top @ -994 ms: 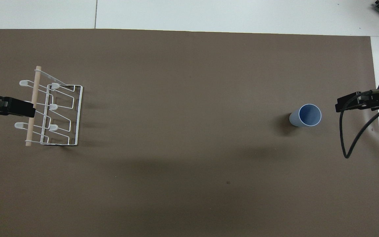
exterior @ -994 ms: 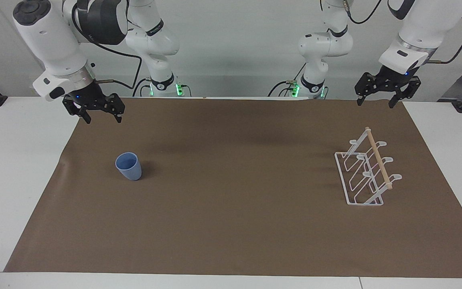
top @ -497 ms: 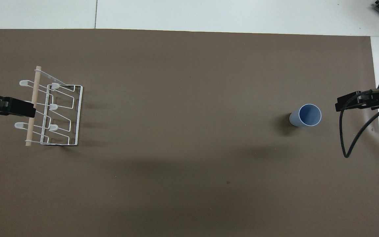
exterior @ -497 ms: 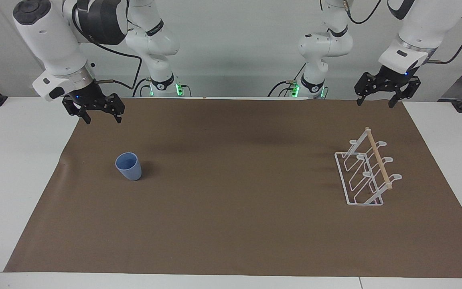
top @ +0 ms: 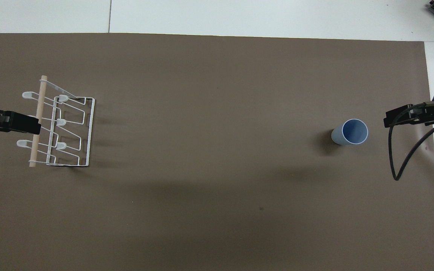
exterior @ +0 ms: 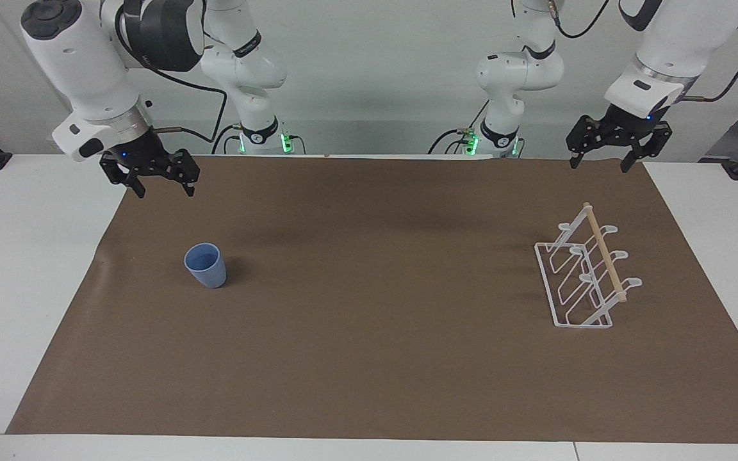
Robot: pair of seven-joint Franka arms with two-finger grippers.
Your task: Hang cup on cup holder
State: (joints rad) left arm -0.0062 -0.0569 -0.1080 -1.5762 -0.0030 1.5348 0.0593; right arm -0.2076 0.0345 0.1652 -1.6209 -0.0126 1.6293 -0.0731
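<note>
The light-blue cup point(exterior: 205, 265) stands upright, mouth up, on the brown mat toward the right arm's end of the table, and shows in the overhead view too point(top: 350, 132). The white wire cup holder point(exterior: 605, 252) with its wooden dowel on top stands toward the left arm's end point(top: 41, 98). My right gripper point(exterior: 164, 190) hangs open and empty in the air over the mat's edge, apart from the cup. Near the mat's corner by the holder, my left gripper point(exterior: 599, 166) is raised, open and empty.
A brown mat point(exterior: 375, 288) covers most of the white table point(exterior: 29, 269). A black cable point(top: 394, 165) loops down from the right arm beside the cup. Both arm bases point(exterior: 260, 137) stand at the table's robot edge.
</note>
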